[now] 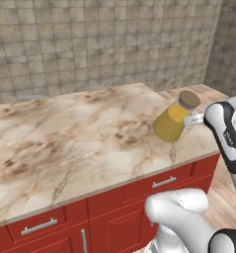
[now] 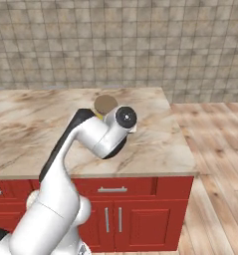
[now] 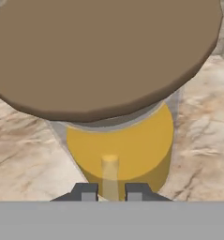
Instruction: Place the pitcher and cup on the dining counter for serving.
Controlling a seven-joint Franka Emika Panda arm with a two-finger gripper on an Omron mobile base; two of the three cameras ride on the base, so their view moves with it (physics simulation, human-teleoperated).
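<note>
The pitcher (image 1: pixel 172 123), a clear glass carafe of yellow-orange liquid with a round brown lid (image 1: pixel 189 99), hangs tilted just over the right end of the dining counter (image 1: pixel 65 143). My gripper (image 1: pixel 192 120) reaches it from the right and is shut on it. In the hand view the two fingertips of the gripper (image 3: pixel 111 192) pinch a thin pale-yellow part at the pitcher's (image 3: pixel 127 150) near side, under the big lid. From the right base view my wrist hides most of the pitcher; its lid (image 2: pixel 105 103) shows above the counter (image 2: pixel 155 139). The cup is out of view.
Grey tiled walls (image 1: pixel 114 44) back the counter on two sides. Red cabinet doors with silver handles (image 1: pixel 164 183) face me below the top. The counter ends at the right, where wooden floor (image 2: pixel 215 164) begins. The marble left of the pitcher is bare.
</note>
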